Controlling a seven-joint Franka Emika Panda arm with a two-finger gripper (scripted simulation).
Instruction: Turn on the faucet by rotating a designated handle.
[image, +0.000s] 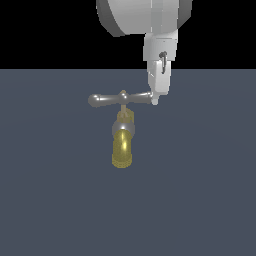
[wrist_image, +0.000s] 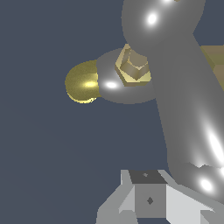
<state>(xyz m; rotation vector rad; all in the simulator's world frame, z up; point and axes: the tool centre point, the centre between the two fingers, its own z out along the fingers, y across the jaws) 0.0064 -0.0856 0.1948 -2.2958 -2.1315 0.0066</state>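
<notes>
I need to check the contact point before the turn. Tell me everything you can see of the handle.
The handle is a slim grey, shiny metallic bar lying roughly horizontal, with rounded bulbous ends and a small grey centre knob. It sits on a thin stem above the yellow-brass faucet and spans wider than it. The gripper meets its end on the exterior view's right; whether the jaws clamp it cannot be told.

Even, flat light over the dark blue-grey floor (image: 50, 200), with no cast shadows I can make out. White glints sit on the handle (wrist_image: 183, 87) up close, and a soft sheen on the brass spout (image: 122, 147). Edges look jagged and blocky; nothing is blurred.
</notes>
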